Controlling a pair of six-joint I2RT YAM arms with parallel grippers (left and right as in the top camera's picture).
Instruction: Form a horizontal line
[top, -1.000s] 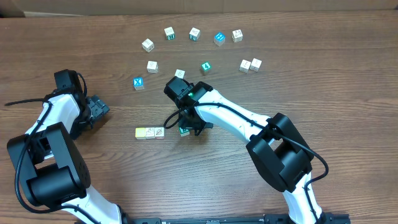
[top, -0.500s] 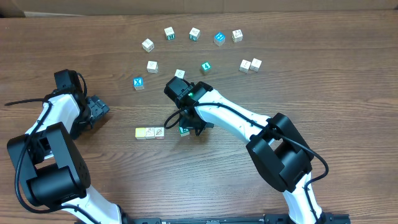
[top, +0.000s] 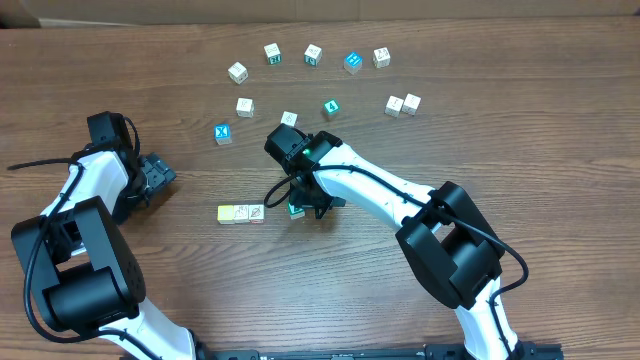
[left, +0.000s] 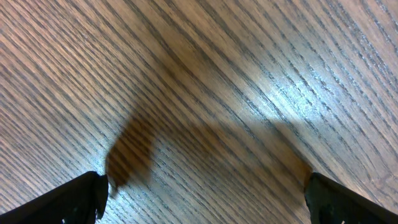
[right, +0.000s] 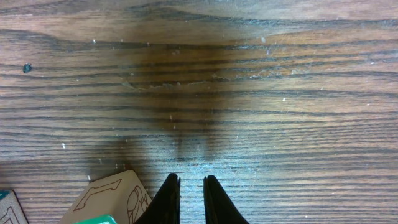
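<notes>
Overhead view: you're working on the row, fourth block going in.
Right claw (right: 191, 183) is sitting pinched together, empty, beside the green block (top: 296, 210); it's probably needing a nudge against the three (top: 241, 213).

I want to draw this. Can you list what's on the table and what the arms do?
table: wood
line so far: three blocks touching, side by side
green block: just right of them, a gap between
right end effector: shut, empty, by the green block
left end effector: open, empty, far from blocks
loose blocks: eleven, scattered farther back
</notes>
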